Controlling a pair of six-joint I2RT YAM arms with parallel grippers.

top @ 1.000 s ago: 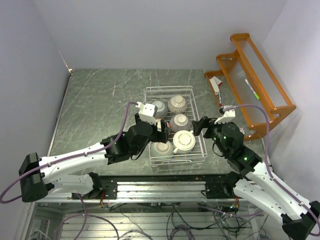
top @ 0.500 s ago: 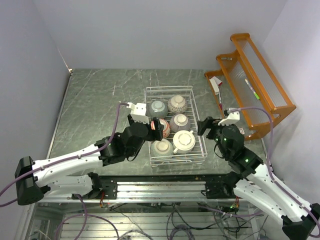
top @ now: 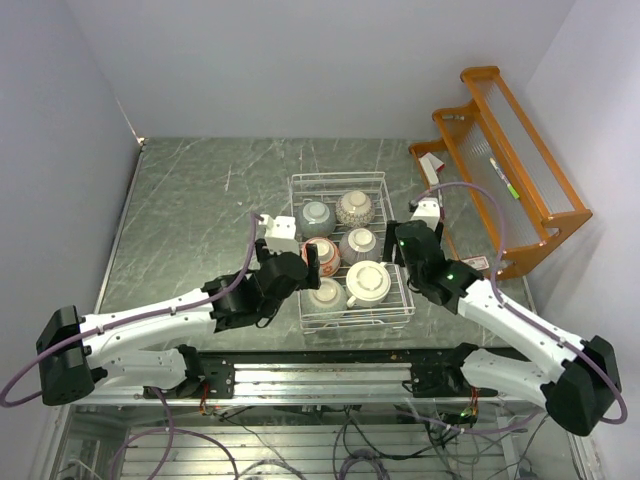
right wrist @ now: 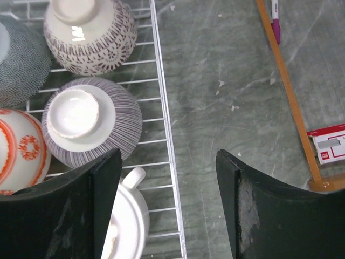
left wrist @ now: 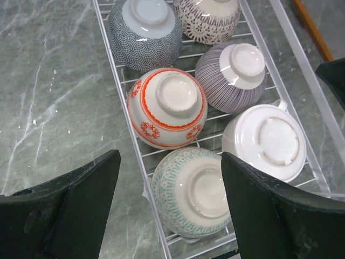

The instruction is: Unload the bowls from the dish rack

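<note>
The white wire dish rack (top: 337, 177) holds several upturned bowls. My left gripper (top: 310, 270) hovers open over the middle of the rack's left edge. In the left wrist view its fingers straddle the teal-patterned bowl (left wrist: 191, 191) from above without touching it. Beyond it lie the red-banded bowl (left wrist: 167, 105), the striped bowl (left wrist: 234, 73) and the cream bowl with a handle (left wrist: 267, 140). My right gripper (top: 405, 245) is open above the rack's right rim (right wrist: 164, 108), with nothing between its fingers. The striped bowl (right wrist: 89, 121) and the cream bowl (right wrist: 126, 216) are to its left.
An orange wooden shelf (top: 510, 170) stands at the right against the wall, with a pen (top: 503, 177) on it. A red-and-white card (right wrist: 329, 143) lies by its foot. Grey marble tabletop (top: 200, 220) surrounds the rack, and walls close in on both sides.
My right arm has lowered its gripper by the rack's right rim. My left gripper has shifted slightly toward the near-left bowl. No bowl has moved.
</note>
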